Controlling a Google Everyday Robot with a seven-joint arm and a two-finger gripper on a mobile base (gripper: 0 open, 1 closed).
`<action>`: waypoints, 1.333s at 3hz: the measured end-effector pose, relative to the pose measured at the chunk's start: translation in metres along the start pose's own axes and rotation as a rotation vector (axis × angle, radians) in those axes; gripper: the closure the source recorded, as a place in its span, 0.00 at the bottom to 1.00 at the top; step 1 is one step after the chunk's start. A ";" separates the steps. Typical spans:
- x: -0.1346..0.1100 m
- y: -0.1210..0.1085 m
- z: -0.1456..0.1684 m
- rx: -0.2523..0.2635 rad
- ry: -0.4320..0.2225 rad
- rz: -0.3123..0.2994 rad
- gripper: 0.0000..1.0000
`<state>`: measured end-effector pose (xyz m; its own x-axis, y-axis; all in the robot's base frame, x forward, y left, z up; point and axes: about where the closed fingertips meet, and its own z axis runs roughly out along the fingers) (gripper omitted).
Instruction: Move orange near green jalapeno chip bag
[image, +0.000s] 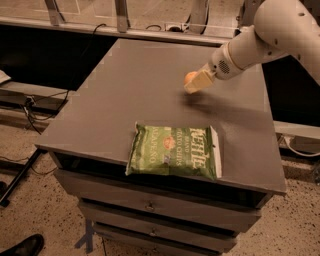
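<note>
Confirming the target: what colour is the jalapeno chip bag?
Green with white lettering, camera view. Gripper holds orange above table beyond bag.
</note>
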<state>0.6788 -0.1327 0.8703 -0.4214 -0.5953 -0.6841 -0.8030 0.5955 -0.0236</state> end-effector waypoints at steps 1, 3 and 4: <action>0.002 0.000 0.003 -0.008 -0.003 0.007 1.00; 0.012 0.012 -0.030 0.092 -0.031 0.084 1.00; 0.021 0.019 -0.047 0.137 -0.055 0.131 1.00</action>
<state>0.6347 -0.1595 0.8902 -0.4921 -0.4793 -0.7267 -0.6759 0.7365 -0.0281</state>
